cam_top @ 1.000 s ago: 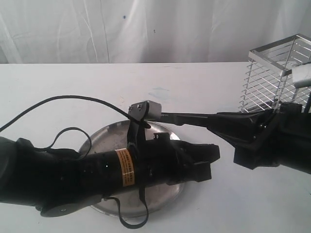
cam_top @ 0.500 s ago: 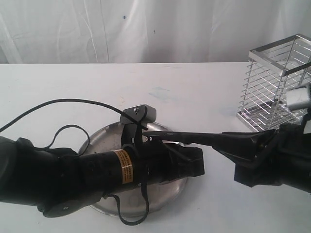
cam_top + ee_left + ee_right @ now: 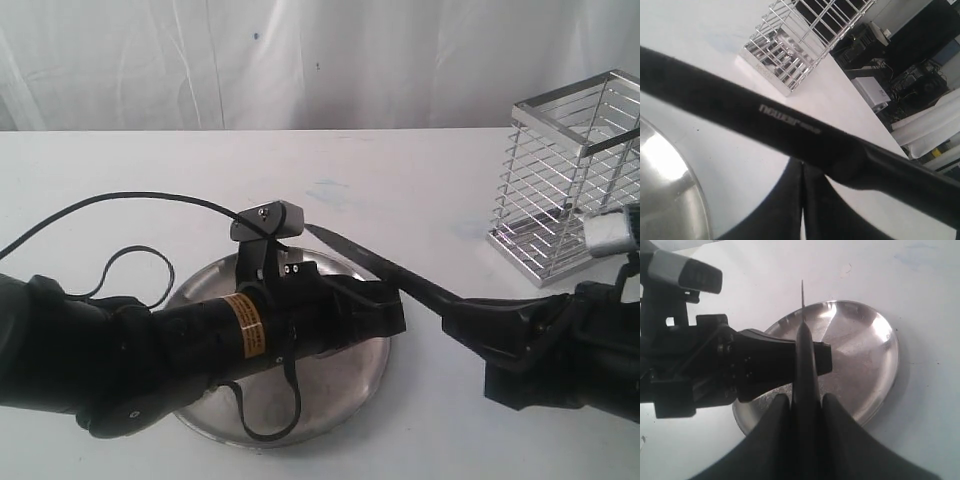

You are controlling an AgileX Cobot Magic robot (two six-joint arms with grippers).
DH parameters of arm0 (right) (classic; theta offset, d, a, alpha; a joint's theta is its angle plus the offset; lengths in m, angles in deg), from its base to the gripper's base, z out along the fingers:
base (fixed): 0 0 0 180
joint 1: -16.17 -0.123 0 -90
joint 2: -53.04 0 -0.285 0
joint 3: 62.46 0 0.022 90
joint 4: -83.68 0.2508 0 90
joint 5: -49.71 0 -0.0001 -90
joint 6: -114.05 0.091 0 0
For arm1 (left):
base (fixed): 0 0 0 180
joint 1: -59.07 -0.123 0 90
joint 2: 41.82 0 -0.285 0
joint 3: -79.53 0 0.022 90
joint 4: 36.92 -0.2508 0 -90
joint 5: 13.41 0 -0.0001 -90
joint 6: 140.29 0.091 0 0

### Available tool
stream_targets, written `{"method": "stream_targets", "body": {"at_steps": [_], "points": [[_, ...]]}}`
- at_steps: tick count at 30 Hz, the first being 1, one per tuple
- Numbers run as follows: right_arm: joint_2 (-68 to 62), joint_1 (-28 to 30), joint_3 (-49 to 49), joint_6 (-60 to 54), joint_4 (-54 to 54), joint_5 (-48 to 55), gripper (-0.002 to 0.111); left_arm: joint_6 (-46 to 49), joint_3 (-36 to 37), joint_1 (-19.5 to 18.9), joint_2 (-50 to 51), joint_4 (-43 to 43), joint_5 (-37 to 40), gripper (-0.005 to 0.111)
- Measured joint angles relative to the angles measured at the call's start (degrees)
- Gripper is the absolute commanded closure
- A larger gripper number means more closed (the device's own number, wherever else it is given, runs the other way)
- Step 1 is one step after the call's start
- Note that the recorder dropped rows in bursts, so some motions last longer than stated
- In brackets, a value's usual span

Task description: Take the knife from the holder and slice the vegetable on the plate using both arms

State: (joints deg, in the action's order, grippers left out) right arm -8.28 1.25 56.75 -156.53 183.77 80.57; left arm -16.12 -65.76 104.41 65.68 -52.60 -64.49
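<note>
Clamping a dark, pointed knife (image 3: 350,250) in the right gripper (image 3: 805,398), over a scuffed metal plate (image 3: 340,400).
Pinching the left gripper (image 3: 395,310) shut above it; wire holder (image 3: 560,180) well apart.

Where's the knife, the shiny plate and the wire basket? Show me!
knife (image 3: 360,253): exterior view, middle of the dark blade.
plate (image 3: 345,388): exterior view, bare metal near its right edge.
wire basket (image 3: 545,190): exterior view, bars of its front wall.
</note>
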Motion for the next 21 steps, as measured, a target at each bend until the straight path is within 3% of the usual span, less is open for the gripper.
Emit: {"method": "stream_targets", "body": {"at_steps": [21], "points": [[-13.64,0.0,0.12,-0.48,0.08,6.59,0.108,0.13,0.0,0.01,0.07,-7.13,-2.2,0.107]]}}
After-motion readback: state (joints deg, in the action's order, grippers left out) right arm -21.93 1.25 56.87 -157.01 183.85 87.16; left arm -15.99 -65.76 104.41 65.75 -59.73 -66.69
